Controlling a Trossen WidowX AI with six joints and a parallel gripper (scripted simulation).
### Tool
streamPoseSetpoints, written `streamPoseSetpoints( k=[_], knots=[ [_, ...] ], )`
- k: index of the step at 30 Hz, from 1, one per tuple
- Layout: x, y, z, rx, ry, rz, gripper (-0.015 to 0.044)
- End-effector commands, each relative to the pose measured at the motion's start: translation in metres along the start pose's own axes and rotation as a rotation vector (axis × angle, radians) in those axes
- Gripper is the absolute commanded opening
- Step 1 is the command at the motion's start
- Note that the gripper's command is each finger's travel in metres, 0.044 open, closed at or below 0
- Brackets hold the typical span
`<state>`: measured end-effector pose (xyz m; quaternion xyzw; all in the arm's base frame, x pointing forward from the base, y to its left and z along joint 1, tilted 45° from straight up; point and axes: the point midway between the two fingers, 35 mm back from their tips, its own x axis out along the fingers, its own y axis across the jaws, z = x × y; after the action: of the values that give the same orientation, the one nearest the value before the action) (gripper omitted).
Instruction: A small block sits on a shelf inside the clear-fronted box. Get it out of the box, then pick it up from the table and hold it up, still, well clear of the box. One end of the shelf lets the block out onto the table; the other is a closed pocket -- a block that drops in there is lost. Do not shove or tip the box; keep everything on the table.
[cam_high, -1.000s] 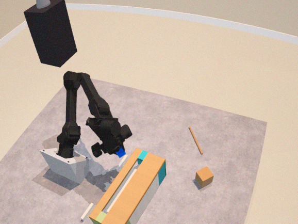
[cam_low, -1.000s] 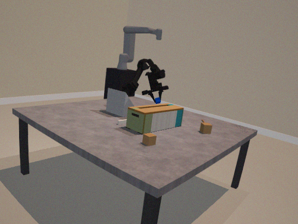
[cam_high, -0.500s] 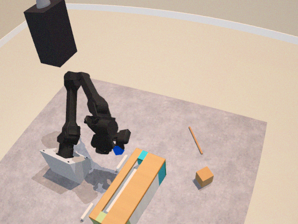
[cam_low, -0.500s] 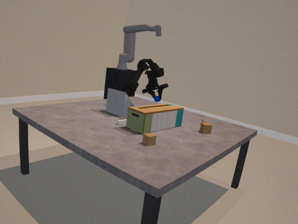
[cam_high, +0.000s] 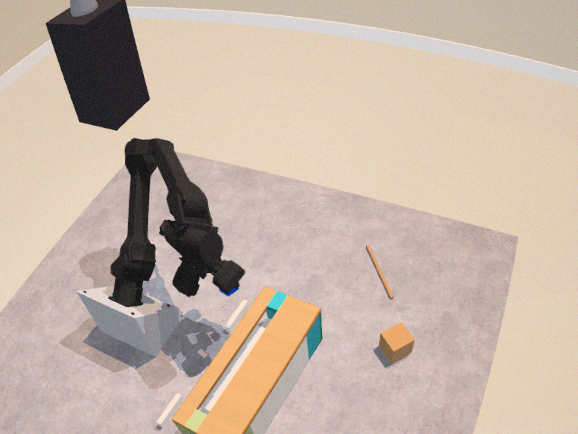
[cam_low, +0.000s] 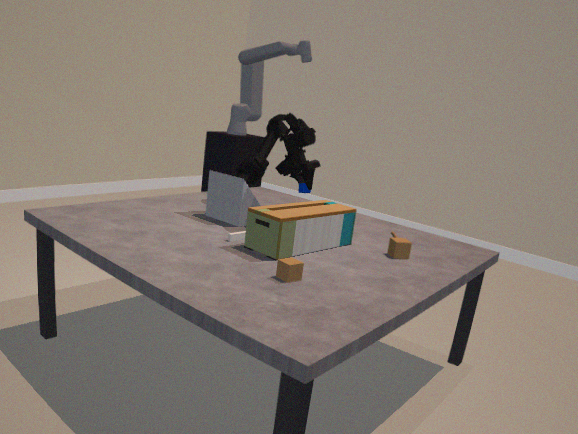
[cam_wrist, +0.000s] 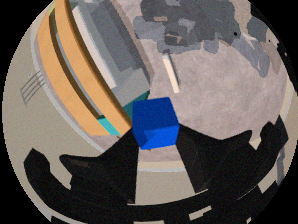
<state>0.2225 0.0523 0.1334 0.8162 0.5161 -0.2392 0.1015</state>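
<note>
My gripper (cam_high: 230, 290) (cam_low: 304, 187) (cam_wrist: 154, 127) is shut on a small blue block (cam_high: 233, 291) (cam_low: 303, 187) (cam_wrist: 156, 123). It holds the block in the air, above the table and just off the teal end of the box (cam_high: 260, 360) (cam_low: 300, 227) (cam_wrist: 60, 76). The box has an orange top with a long slot, a teal end and a green end. The wrist view shows the block between the dark fingers, with the box at the left.
Two orange cubes (cam_high: 396, 341) (cam_low: 399, 247) (cam_low: 289, 269) stand on the table (cam_low: 150, 260). A thin orange stick (cam_high: 379, 271) lies right of the box. Two white strips (cam_high: 236, 314) (cam_high: 168, 408) lie beside the box. The arm's base (cam_high: 130, 320) stands to the left.
</note>
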Motion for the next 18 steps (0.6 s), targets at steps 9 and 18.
streamPoseSetpoints(
  k=[9, 18],
  knots=[
    [-0.011, 0.001, -0.008, 0.479, 0.048, 0.003, 0.0000],
    [-0.014, 0.001, -0.010, 0.659, 0.066, -0.001, 0.0000]
  ],
)
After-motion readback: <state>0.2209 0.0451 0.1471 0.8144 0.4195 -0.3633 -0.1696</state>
